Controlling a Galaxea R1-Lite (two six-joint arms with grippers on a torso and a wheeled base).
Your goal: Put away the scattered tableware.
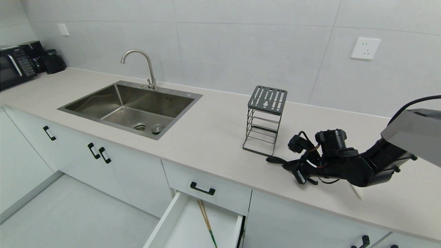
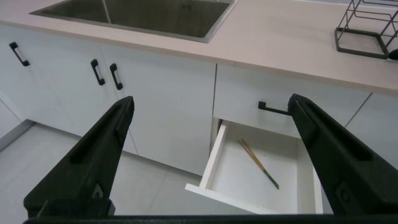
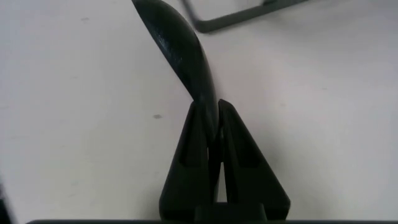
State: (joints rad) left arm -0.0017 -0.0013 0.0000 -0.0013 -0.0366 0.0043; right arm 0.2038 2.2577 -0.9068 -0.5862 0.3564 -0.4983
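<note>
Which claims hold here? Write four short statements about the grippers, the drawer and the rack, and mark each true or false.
1. The right gripper is shut on a black spoon. True.
2. Chopsticks lie in the open drawer. True.
3. The left gripper holds a fork. False: its fingers are spread wide with nothing between them.
4. The wire rack stands inside the sink. False: it stands on the counter, apart from the sink.
</note>
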